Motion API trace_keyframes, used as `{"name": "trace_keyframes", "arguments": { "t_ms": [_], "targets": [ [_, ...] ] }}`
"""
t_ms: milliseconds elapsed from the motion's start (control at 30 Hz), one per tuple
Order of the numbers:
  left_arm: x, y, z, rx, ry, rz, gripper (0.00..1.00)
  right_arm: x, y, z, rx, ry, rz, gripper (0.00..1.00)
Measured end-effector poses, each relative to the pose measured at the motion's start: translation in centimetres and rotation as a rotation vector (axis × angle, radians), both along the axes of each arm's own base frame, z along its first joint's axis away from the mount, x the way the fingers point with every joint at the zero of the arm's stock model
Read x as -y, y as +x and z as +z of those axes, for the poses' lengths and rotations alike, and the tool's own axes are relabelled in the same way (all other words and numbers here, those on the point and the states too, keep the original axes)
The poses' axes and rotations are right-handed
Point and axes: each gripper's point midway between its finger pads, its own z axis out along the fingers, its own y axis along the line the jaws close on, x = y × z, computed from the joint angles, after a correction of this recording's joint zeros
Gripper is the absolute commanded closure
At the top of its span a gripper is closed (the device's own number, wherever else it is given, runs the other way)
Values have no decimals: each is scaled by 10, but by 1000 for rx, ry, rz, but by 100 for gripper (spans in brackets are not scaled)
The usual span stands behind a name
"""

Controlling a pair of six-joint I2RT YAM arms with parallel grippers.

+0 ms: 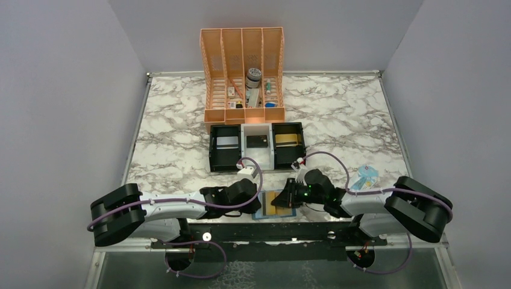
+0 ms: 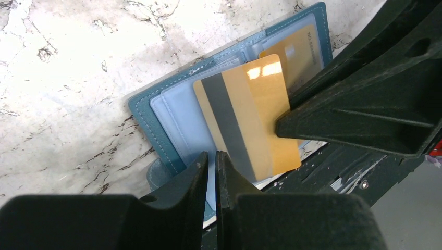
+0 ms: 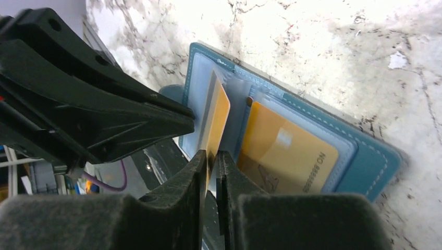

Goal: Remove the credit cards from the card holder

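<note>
The blue card holder (image 2: 151,120) lies open on the marble at the table's near edge, between both grippers (image 1: 276,206). A gold credit card (image 2: 255,114) with a grey stripe sticks partly out of its left pocket and tilts upward. My right gripper (image 3: 211,153) is slightly open at that card's (image 3: 216,117) near edge. A second gold credit card (image 3: 284,156) sits in the right pocket. My left gripper (image 2: 212,154) is shut, its jaws almost together at the holder's left end, with pale blue sleeve showing in the slit.
A black-and-white three-compartment tray (image 1: 212,150) stands just beyond the holder, with cards in it. An orange file rack (image 1: 243,72) stands behind it. A pale blue packet (image 1: 365,177) lies to the right. The black base rail (image 1: 271,232) runs along the near edge.
</note>
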Motion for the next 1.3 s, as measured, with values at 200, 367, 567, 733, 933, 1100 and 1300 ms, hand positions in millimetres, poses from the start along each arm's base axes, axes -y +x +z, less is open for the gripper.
{"name": "trace_keyframes", "arguments": {
  "t_ms": [200, 367, 567, 733, 933, 1100, 1300],
  "targets": [
    [0, 0, -1, 0, 1, 0, 87, -6, -6, -9, -39, -20, 53, 79],
    [2, -1, -1, 1, 0, -5, 87, -9, -8, -12, -63, -10, 59, 79],
    [2, -1, -1, 0, 0, -5, 87, -13, -6, -11, -95, 24, 32, 84],
    [2, -1, -1, 1, 0, -5, 87, -9, -7, -11, -110, 40, 9, 88],
    [2, -1, -1, 2, 0, -5, 88, -1, -6, -6, -101, 58, -13, 93],
    [4, -1, -1, 4, 0, -8, 88, -1, -4, -1, -83, 68, -13, 94],
    [4, -1, -1, 4, -1, -8, 88, 0, -2, 0, -77, 69, -17, 85]
  ]
}}
